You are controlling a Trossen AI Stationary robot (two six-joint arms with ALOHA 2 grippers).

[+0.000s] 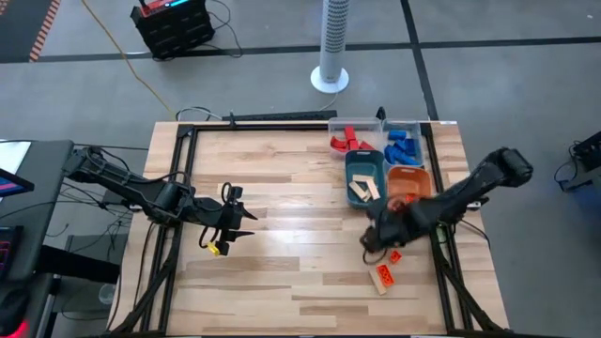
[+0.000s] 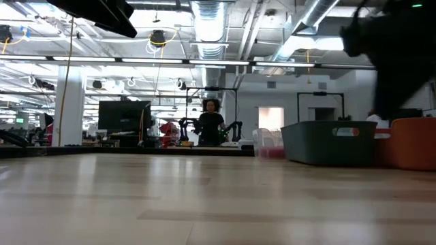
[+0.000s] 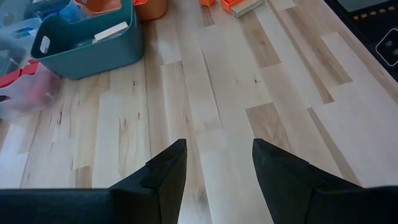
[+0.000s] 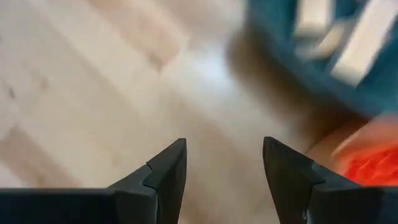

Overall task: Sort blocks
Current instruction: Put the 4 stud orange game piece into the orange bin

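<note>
Two orange blocks [image 1: 394, 255] [image 1: 383, 273] and a tan block [image 1: 380, 285] lie flat on the table near its right front. Red blocks [image 1: 349, 139] and blue blocks [image 1: 402, 143] sit in clear trays, and tan blocks [image 1: 364, 190] lie in the teal tray [image 1: 351, 165]. My right gripper [image 1: 368, 242] [image 4: 224, 168] is open above the table, just in front of the teal tray and left of the loose blocks. It holds nothing. My left gripper [image 1: 242, 223] [image 3: 219, 165] waits open over the table's left middle, also holding nothing.
The orange tray [image 1: 413, 175] stands right of the teal tray, partly under my right arm. The teal tray [image 2: 327, 141] and orange tray [image 2: 412, 144] also show in the low view. A person [image 2: 210, 122] stands far behind the table. Bare wood spans the table's middle [image 1: 300, 235].
</note>
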